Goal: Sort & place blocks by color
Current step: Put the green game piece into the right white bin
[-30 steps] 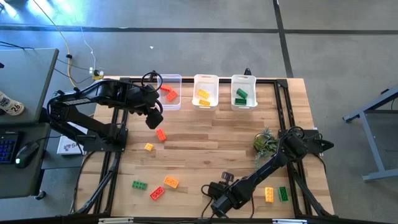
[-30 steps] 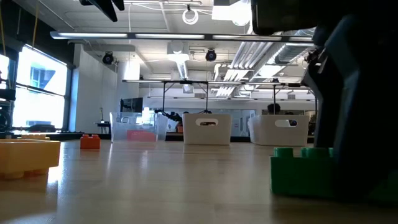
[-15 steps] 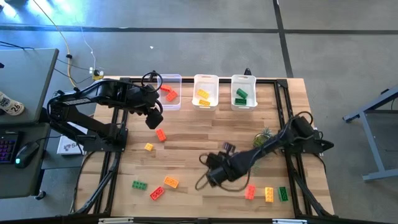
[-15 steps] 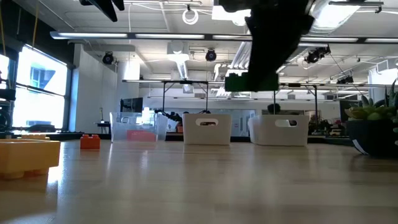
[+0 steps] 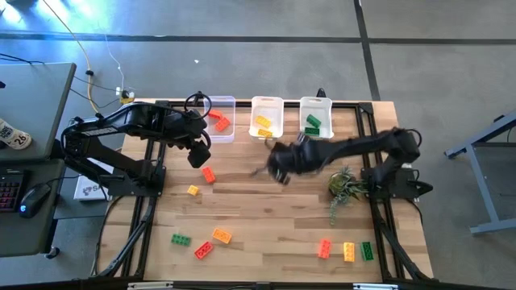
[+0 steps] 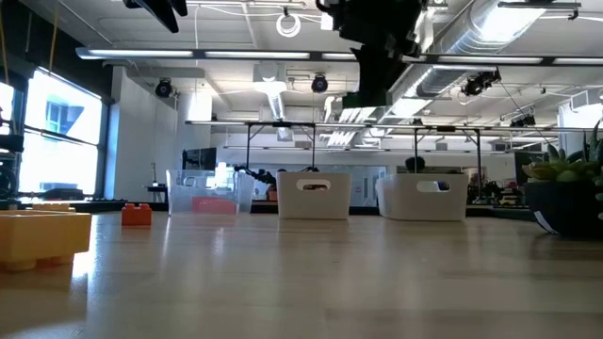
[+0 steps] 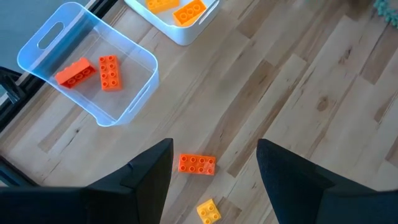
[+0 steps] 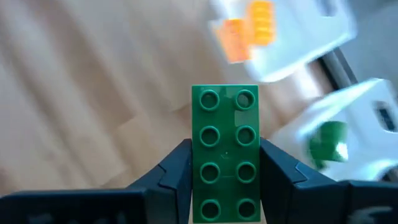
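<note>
My right gripper (image 5: pixel 278 165) hangs over the table's middle, just short of the bins, shut on a green block (image 8: pixel 225 155). The block shows in the right wrist view and the low view. My left gripper (image 5: pixel 199 155) stands open above a red-orange block (image 7: pixel 197 163) that lies flat on the table, with a small yellow block (image 5: pixel 193 190) nearby. At the far edge stand three bins. The left bin (image 5: pixel 228 104) holds red blocks, the middle bin (image 5: pixel 267 101) yellow ones, and the right bin (image 5: pixel 316 101) green ones. My right gripper pinches the green block between its two fingers, on the two long sides (image 8: pixel 198 180) at the end nearer the wrist. The fingers slant down toward the far edge. The block sticks out ahead of the fingertips, studs toward the camera, lifted clear of the table.
Loose blocks lie near the front edge: green (image 5: pixel 181 239), red (image 5: pixel 204 250) and orange (image 5: pixel 222 236) at the left; red (image 5: pixel 324 248), yellow (image 5: pixel 349 252) and green (image 5: pixel 367 250) at the right. A small plant sprig (image 5: pixel 343 185) stands at the right, by the right arm.
My right gripper has risen from the table's near edge and swung toward the far edge and the bins, staying shut on the green block. The block has been lifted clear of the table and carried along.
</note>
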`<state>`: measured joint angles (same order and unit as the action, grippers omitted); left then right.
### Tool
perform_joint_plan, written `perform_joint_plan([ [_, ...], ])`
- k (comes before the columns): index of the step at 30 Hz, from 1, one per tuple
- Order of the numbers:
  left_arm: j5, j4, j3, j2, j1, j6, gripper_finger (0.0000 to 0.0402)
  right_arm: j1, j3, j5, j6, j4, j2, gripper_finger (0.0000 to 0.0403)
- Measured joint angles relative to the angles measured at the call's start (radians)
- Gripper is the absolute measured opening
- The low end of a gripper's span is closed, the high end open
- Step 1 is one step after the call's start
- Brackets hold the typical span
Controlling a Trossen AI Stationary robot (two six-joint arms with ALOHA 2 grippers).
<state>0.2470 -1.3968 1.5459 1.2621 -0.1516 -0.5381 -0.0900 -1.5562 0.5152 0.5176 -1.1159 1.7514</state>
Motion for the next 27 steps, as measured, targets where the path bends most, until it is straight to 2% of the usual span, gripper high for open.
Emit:
perform_joint_plan([
  [9,0.001,0.001,0.000,0.000,0.000,0.001,0.0220,0.324,0.000,-0.069,-0.100,-0.034,-0.102,0.0113],
  [18,0.005,0.011,0.000,0.000,0.000,0.023,0.0220,0.620,0.001,-0.150,-0.234,-0.060,-0.107,0.0113],
  [23,0.010,0.013,0.000,0.000,0.000,-0.069,0.0220,0.733,0.002,-0.200,-0.322,-0.064,-0.095,0.0113],
  [27,0.011,0.013,0.000,0.000,0.000,-0.213,0.0220,0.777,0.002,-0.240,-0.425,-0.063,-0.049,0.0113],
])
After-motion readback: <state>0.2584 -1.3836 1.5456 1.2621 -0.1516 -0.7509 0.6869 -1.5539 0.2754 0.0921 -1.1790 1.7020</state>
